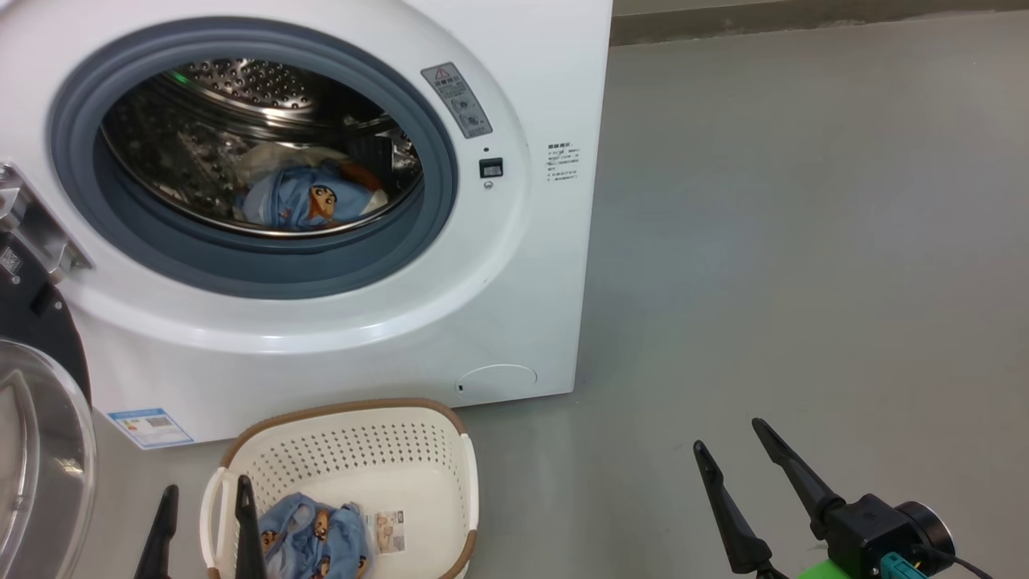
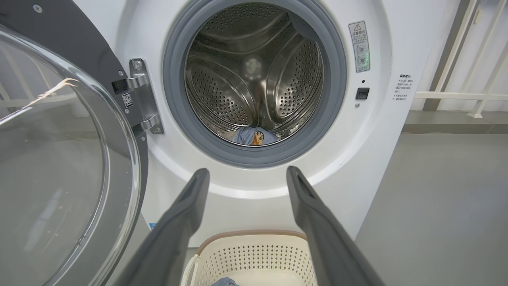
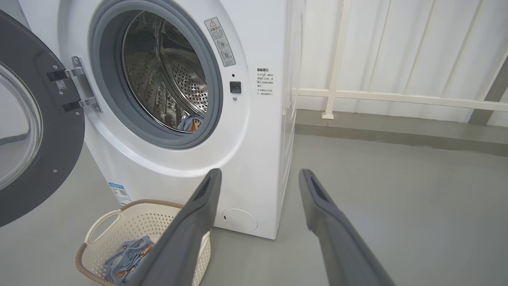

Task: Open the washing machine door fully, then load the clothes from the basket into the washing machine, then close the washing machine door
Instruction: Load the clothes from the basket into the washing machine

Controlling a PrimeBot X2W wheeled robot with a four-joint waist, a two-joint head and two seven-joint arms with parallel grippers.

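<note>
Door (image 1: 40,450) stands swung wide, left of the washer (image 1: 321,346). Some clothes (image 1: 305,201) lie in its drum (image 1: 241,88), the rest in the basket (image 1: 346,418) just before the washer. Left gripper (image 1: 205,486) hangs before the washer's front, right gripper (image 1: 727,433) off its front right corner; both spread wide, empty
</note>
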